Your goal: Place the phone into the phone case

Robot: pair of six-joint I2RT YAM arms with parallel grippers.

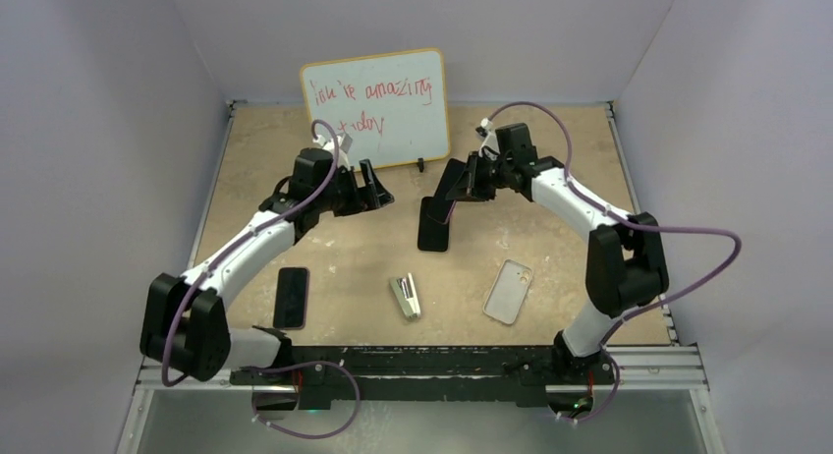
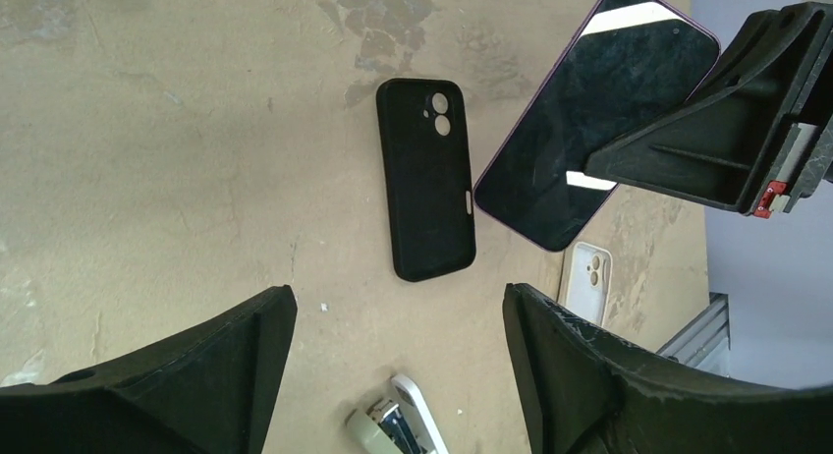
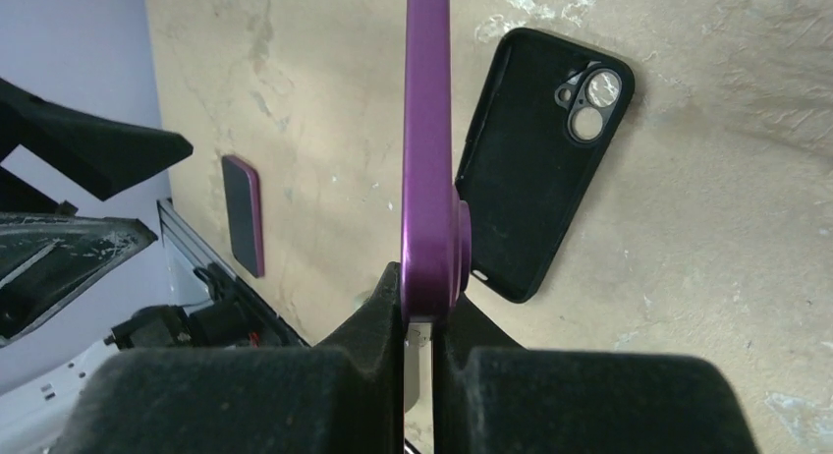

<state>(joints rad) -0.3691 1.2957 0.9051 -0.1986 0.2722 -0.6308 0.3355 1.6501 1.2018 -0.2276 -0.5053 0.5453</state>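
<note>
Propped whiteboard (image 1: 375, 108) with red writing, small grey stapler (image 1: 406, 297)

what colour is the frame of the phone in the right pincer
Purple. The phone shows its edge best in the right wrist view.

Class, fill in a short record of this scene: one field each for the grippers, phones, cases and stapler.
right gripper: shut on the purple phone, held tilted above the table
left gripper: open, empty
black case: flat on the table, empty, close by the held phone
translucent case: flat on the table, empty, near the right arm's base
second phone: flat on the table, beside the left arm
stapler: on the table between second phone and translucent case
</note>
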